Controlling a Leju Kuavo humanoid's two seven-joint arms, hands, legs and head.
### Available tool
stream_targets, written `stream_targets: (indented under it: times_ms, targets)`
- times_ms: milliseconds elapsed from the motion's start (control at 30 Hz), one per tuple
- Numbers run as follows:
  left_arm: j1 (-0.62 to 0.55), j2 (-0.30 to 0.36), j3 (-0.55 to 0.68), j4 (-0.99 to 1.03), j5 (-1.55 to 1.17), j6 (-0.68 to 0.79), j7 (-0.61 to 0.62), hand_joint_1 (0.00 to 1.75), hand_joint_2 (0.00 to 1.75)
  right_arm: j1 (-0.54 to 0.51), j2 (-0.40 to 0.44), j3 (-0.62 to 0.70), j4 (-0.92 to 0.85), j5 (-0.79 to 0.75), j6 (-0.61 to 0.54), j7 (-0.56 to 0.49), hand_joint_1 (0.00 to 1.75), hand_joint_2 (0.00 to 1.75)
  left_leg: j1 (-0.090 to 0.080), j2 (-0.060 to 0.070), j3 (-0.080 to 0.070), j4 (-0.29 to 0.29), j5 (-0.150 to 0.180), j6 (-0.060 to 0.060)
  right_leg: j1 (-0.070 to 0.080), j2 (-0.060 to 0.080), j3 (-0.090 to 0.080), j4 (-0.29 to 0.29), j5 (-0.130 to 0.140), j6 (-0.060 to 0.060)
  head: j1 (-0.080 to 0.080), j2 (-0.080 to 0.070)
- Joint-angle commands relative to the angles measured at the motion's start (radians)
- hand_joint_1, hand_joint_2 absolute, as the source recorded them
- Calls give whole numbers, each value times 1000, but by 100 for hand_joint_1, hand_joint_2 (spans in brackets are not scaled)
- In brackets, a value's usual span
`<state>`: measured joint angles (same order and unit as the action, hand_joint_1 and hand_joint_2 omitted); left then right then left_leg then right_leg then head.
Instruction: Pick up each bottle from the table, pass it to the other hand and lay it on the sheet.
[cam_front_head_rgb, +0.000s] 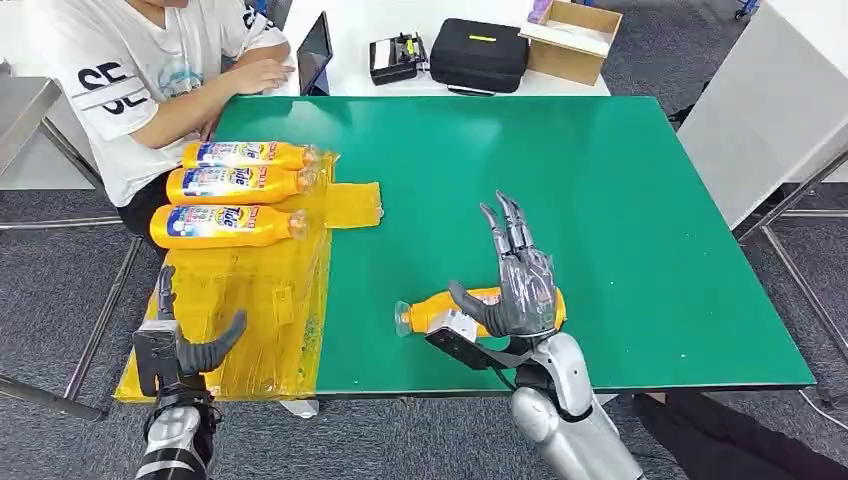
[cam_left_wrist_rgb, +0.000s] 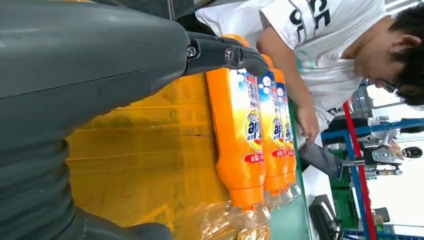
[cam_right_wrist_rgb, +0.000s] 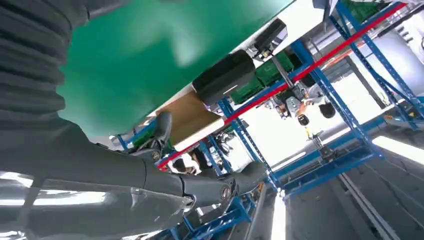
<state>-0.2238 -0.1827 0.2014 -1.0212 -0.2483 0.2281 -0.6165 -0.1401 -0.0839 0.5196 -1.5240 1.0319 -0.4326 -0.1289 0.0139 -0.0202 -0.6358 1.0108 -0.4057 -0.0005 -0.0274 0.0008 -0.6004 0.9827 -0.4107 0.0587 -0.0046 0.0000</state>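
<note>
**Inspector A:** Nearest items first. What is the right hand (cam_front_head_rgb: 515, 290) doing?

**Inspector B:** It is over the single orange bottle (cam_front_head_rgb: 440, 310) lying on its side near the front edge of the green surface (cam_front_head_rgb: 620, 200), cap end toward the sheet. Fingers extended and spread above it, thumb high over the bottle's body. Nothing is clasped; whether the palm touches the bottle I cannot tell.

**Inspector A:** And the left hand (cam_front_head_rgb: 185, 345)?

**Inspector B:** At the front corner of the yellow sheet (cam_front_head_rgb: 270, 300), thumb and fingers apart, holding nothing. The sheet covers the left end of the surface, and a small flap of it reaches out onto the green.

**Inspector A:** Further back?

**Inspector B:** Three orange bottles (cam_front_head_rgb: 235, 185) lie on the sheet's far part, side by side and parallel, caps pointing toward the middle of the surface. The left wrist view shows them close together, labels facing up (cam_left_wrist_rgb: 252, 130).

**Inspector A:** Beyond those?

**Inspector B:** A person in a white printed shirt (cam_front_head_rgb: 130, 80) sits at the far left corner, one hand resting by a tablet (cam_front_head_rgb: 315, 55). Past the far edge stand a black case (cam_front_head_rgb: 478, 55), a smaller black device (cam_front_head_rgb: 398, 57) and an open cardboard box (cam_front_head_rgb: 570, 40).
</note>
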Motion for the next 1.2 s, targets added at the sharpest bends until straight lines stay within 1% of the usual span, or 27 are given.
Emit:
stream_targets:
  times_ms: [33,67,100,133,200,233,333,400,433,500,533,600,667,733,767,800,833,867,900,933,967,1000,1033,1100,1133,1167,1200]
  targets:
    - [-29,3,12,38,19,-8,2,0,175,-18,19,-35,47,-17,10,-11,21,175,0,1,3,0,-1,0,1,0,3,-1,-1,-2,0,0]
    - [-27,5,12,38,20,-8,3,0,175,-23,19,-35,53,-18,14,-10,0,175,0,1,2,0,-1,0,1,0,2,-1,-1,-2,0,0]
    - [-27,5,12,38,20,-10,3,0,175,-25,20,-35,58,-18,16,-9,0,175,1,3,8,0,-4,1,2,1,8,-1,-3,-5,0,0]
    - [-26,4,11,38,21,-11,3,0,175,-27,20,-35,65,-17,20,-6,0,175,0,2,3,0,-1,1,1,0,3,-1,-1,-2,0,0]
    - [-26,4,11,38,21,-11,3,0,175,-27,20,-35,65,-17,20,-6,0,175,0,1,2,0,-1,0,1,0,2,-1,-1,-2,0,0]
    - [-26,4,11,38,21,-11,3,0,175,-27,20,-35,65,-17,20,-6,0,175,1,3,5,0,-2,1,1,1,5,-1,-1,-3,0,0]
    - [-26,4,11,38,21,-11,3,0,175,-27,20,-35,65,-17,20,-6,0,175,0,1,2,0,-1,0,1,0,2,-1,-1,-2,0,0]
    - [-27,2,10,41,21,-12,4,0,175,-31,21,-36,67,-17,20,-5,0,175,1,3,5,0,-2,1,2,1,6,-1,-2,-4,0,0]
    - [-28,2,10,43,21,-13,4,0,175,-32,22,-36,69,-18,21,-5,0,175,0,2,3,0,-1,0,1,0,3,-1,-1,-3,0,0]
    - [-31,3,9,52,23,-14,7,0,175,-35,23,-38,74,-19,22,-3,0,175,1,3,5,0,-2,1,2,1,6,-1,-2,-4,0,0]
    - [-32,3,10,53,24,-13,8,0,175,-36,23,-39,76,-19,22,-3,0,175,0,2,3,0,-2,1,1,0,3,-1,-1,-3,0,0]
    - [-34,3,9,55,25,-15,8,0,175,-40,23,-40,83,-19,23,-2,0,175,1,3,6,0,-3,1,2,1,6,-1,-2,-4,0,0]
    - [-33,4,8,57,30,-21,11,0,175,-38,19,-42,86,-18,27,3,0,175,0,2,3,0,-1,0,1,0,3,-1,-1,-2,0,0]
    - [-29,4,11,51,35,-22,12,0,175,-34,6,-40,82,-11,52,19,0,175,0,1,3,0,-1,1,1,0,3,-1,-1,-2,0,0]
    - [-19,8,14,40,40,-25,14,0,175,-23,-22,-37,65,-25,110,39,0,175,0,2,4,0,-2,1,1,0,4,-1,-1,-3,0,0]
    - [-12,11,18,29,42,-26,17,0,175,-15,-59,-24,60,-54,217,70,0,175,0,2,5,0,-2,1,1,0,5,-1,-2,-3,0,0]
    - [-4,18,23,21,44,-28,19,0,175,-8,-107,-15,56,-79,285,86,0,175,0,2,4,0,-2,1,1,0,4,-1,-1,-3,0,0]
    - [-1,21,25,18,44,-32,19,0,175,-6,-129,-13,65,-114,311,62,0,175,1,2,6,0,-3,1,2,0,6,-1,-2,-4,0,0]
    - [-4,24,29,21,45,-38,19,0,175,-10,-167,-1,74,-151,372,61,0,175,0,1,4,-1,-2,1,1,-1,5,-2,-1,-2,0,0]
    - [-8,27,31,26,45,-41,19,0,175,-19,-207,11,85,-153,403,62,0,175,1,1,5,-1,-2,1,1,-1,7,-3,-2,-3,0,0]
    - [-17,29,32,39,45,-45,19,0,175,-28,-244,18,98,-208,452,32,0,175,0,2,7,-1,-3,1,1,0,8,-2,-2,-3,0,0]
    - [-28,30,31,55,43,-48,16,0,175,-43,-296,47,105,-236,507,27,0,175,0,-1,3,-1,-1,1,1,-2,5,-2,-1,-2,0,0]
    - [-38,31,29,68,41,-47,14,0,175,-57,-338,60,103,-259,531,20,0,175,0,0,4,0,-2,2,1,-1,6,-2,-1,-3,0,0]
    - [-50,31,27,88,40,-46,12,0,175,-63,-366,59,100,-308,564,-4,0,175,0,1,2,0,-2,1,0,0,3,-1,-1,-2,0,0]
    - [-60,32,25,103,39,-45,8,0,175,-72,-397,74,89,-328,585,2,0,175,-1,0,4,1,-2,2,0,-2,6,-1,-2,-3,0,0]
    - [-65,32,23,110,40,-48,8,0,175,-70,-409,71,80,-342,587,3,0,175,-2,-2,1,0,-1,1,-1,-3,4,-1,-1,-2,0,0]
    - [-67,31,21,113,40,-49,8,0,175,-67,-415,73,73,-353,593,6,0,175,-2,-1,3,1,-2,1,-1,-3,5,-1,-2,-3,0,0]
